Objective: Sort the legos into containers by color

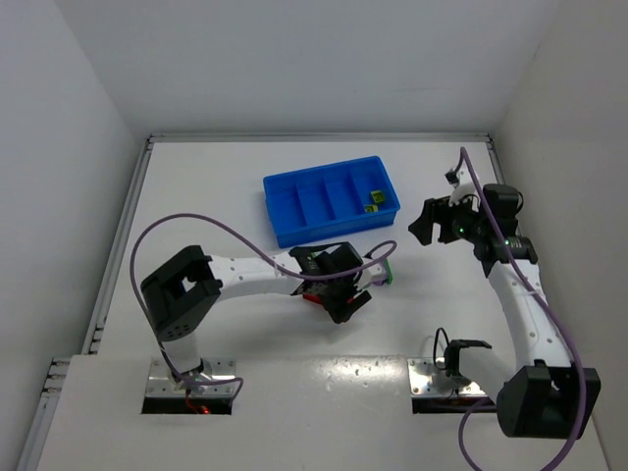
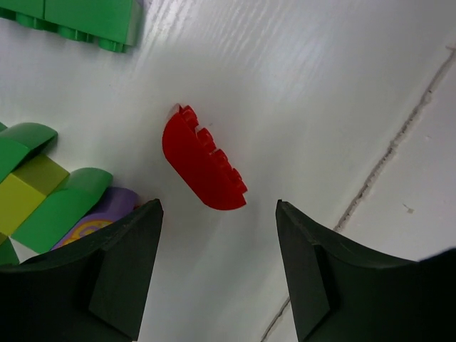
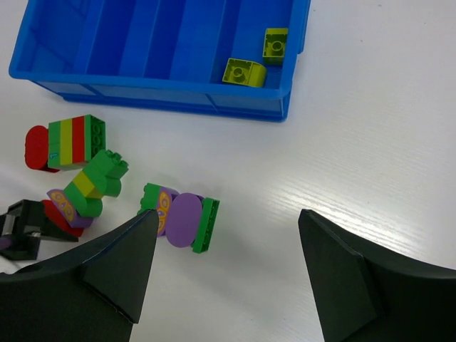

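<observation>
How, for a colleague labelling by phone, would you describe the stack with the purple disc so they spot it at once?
Find the blue tray; in front of its long wall, brick stacks lie on the white table. The purple-disc stack lies alone at the right of that group. Only it shows a plain purple round face between green pieces.

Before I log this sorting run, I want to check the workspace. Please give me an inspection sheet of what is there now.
Surface: white table, one seam near the arms.
Job's things: blue tray holds two yellow bricks in one end compartment; red half-round brick, striped stack and purple-green piece lie outside it.
Clutter: nothing seen.
Grippers: left gripper open over the red half-round brick, not gripping; right gripper open, empty.
Cables: purple cables loop along both arms.
Surroundings: white walls on three sides.
</observation>
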Motion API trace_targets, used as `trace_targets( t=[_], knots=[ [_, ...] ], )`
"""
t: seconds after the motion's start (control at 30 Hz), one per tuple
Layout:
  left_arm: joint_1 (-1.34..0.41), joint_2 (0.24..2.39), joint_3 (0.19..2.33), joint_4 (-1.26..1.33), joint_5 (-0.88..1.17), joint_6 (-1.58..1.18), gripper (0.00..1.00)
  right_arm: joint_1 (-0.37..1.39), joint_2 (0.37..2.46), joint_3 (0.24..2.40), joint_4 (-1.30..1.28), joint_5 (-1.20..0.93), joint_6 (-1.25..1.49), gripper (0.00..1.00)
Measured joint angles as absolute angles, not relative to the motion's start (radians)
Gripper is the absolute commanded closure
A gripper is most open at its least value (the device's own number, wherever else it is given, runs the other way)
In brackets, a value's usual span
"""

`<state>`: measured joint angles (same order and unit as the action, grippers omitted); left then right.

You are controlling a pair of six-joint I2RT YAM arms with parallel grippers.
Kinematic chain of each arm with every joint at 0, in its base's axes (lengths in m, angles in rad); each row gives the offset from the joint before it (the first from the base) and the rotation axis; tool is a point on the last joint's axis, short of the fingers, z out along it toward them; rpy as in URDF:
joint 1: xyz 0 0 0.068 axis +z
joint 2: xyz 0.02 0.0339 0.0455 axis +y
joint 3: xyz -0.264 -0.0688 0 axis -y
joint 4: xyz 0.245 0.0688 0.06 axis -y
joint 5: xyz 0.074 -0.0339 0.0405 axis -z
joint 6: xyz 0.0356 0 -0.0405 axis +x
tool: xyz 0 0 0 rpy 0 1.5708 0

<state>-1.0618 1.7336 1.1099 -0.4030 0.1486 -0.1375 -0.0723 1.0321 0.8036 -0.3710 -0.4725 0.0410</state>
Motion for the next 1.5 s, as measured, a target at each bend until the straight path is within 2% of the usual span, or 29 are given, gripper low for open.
trace_targets(
  t=[0.23,0.33,0.4,0.43,0.53,0.6,0.83,1.07,1.23,1.5],
  knots=[
    [-1.061,1.823,1.165,-0.398,0.127,-0.163,0.29,-0.086,1.032,0.801,-0.369,-0.482,0.038,0.2],
    [-1.061,1.857,1.184,-0.393,0.128,-0.17,0.36,-0.094,1.032,0.792,-0.368,-0.487,0.034,0.2],
    [-1.061,1.876,1.189,-0.391,0.128,-0.174,0.57,-0.104,1.032,0.786,-0.368,-0.49,0.03,0.2],
    [-1.062,1.882,1.19,-0.392,0.128,-0.178,0.75,-0.107,1.032,0.783,-0.368,-0.491,0.029,0.2],
    [-1.062,1.888,1.2,-0.395,0.133,-0.176,0.95,-0.119,1.032,0.777,-0.368,-0.495,0.026,0.2],
    [-1.062,1.887,1.202,-0.394,0.13,-0.166,1.0,-0.129,1.032,0.774,-0.367,-0.499,0.026,0.2],
    [-1.024,1.755,1.214,-0.447,0.11,-0.138,1.0,-0.171,1.042,0.76,-0.361,-0.534,0.038,0.2],
    [-0.783,1.585,1.407,-0.455,-0.029,-0.099,0.99,-0.179,1.118,0.759,-0.34,-0.625,0.065,0.2],
    [-0.628,1.654,1.452,-0.467,-0.126,-0.094,0.97,-0.179,1.143,0.759,-0.339,-0.669,0.08,0.2],
    [-0.517,1.898,1.559,-0.519,-0.147,-0.098,0.93,-0.176,1.148,0.76,-0.336,-0.685,0.083,0.2]
  ],
)
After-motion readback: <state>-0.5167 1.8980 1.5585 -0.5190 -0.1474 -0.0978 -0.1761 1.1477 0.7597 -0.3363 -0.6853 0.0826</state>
